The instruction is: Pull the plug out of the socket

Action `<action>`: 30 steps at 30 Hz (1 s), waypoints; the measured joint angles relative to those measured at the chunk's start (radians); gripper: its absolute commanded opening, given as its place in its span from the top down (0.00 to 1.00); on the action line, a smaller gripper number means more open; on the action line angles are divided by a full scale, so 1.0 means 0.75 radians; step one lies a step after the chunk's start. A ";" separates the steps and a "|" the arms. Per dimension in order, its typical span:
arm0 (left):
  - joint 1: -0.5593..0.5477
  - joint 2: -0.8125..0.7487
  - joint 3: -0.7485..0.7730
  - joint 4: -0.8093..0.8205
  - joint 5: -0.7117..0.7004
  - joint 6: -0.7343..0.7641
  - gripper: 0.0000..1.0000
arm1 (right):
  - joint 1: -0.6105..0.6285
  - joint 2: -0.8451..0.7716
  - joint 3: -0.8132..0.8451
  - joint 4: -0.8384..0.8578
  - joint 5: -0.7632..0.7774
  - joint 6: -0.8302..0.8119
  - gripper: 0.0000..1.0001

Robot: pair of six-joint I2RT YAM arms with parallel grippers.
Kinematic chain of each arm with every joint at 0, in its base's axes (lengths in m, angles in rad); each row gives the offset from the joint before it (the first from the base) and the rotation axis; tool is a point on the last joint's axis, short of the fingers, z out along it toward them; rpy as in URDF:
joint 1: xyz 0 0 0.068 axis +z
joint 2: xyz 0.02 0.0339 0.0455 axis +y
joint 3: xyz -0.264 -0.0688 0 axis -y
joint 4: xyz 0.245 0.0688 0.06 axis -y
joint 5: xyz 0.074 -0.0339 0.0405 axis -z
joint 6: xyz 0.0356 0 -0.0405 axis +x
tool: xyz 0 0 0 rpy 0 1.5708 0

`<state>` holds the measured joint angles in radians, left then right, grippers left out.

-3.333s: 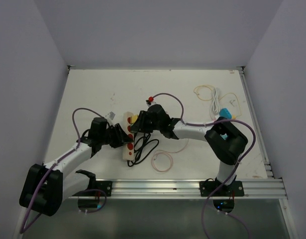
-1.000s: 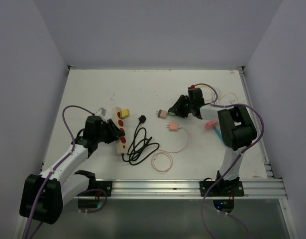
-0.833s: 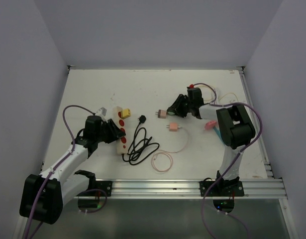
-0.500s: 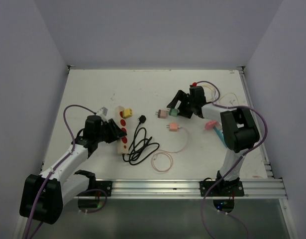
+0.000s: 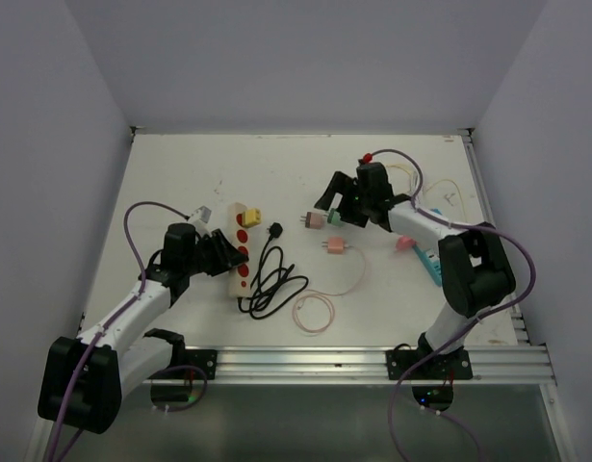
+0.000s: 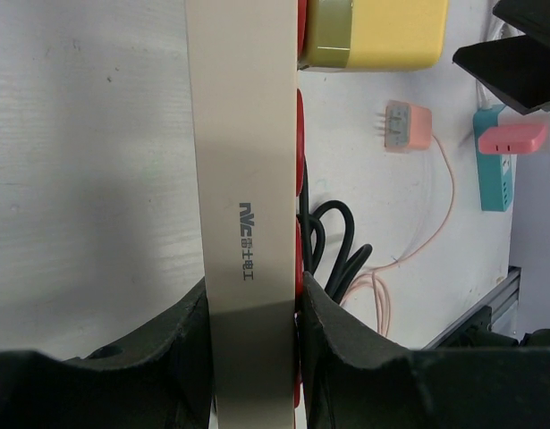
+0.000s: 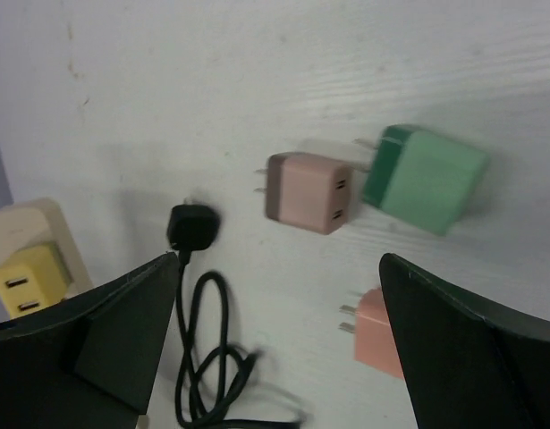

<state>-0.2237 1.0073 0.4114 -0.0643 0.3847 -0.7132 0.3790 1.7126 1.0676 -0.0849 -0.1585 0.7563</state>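
The cream socket strip (image 5: 240,252) (image 6: 243,179) with red outlets lies left of centre, and my left gripper (image 5: 218,255) (image 6: 252,308) is shut on its sides. A yellow plug (image 5: 254,214) (image 6: 373,34) (image 7: 24,279) sits in its far end. A green plug (image 5: 336,219) (image 7: 424,177) lies loose on the table beside a pink plug (image 5: 314,220) (image 7: 306,191). My right gripper (image 5: 332,197) (image 7: 279,268) hovers over them, open, with nothing between its fingers.
A black plug (image 5: 274,229) (image 7: 192,226) with its coiled cable (image 5: 267,284) lies right of the strip. A salmon plug (image 5: 336,246) (image 6: 406,125) trails a thin pink cord (image 5: 313,313). A blue strip (image 5: 425,255) and white cable (image 5: 411,183) lie at the right.
My right gripper has opened and let go of the green plug, which now lies beside the pink one; the arm has moved to the right. The left gripper and strip have moved slightly.
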 measured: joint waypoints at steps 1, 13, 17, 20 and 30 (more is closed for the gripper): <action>0.000 -0.001 -0.001 0.005 0.006 0.000 1.00 | 0.029 -0.003 0.010 0.007 -0.009 0.007 0.02; 0.000 -0.010 -0.011 0.036 0.040 0.001 1.00 | 0.424 0.079 0.213 0.255 -0.149 0.169 0.03; 0.000 -0.013 -0.023 0.044 0.048 0.001 1.00 | 0.455 0.156 0.282 0.277 -0.158 0.183 0.05; 0.000 -0.025 -0.023 0.045 0.054 0.002 1.00 | 0.472 0.215 0.310 0.274 -0.162 0.189 0.08; -0.002 -0.044 -0.023 0.057 0.080 0.025 1.00 | 0.499 0.303 0.364 0.235 -0.163 0.187 0.54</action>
<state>-0.2249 0.9745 0.3943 -0.0216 0.4450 -0.6945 0.7532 1.9400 1.3407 0.0917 -0.2806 0.8963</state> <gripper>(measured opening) 0.395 0.568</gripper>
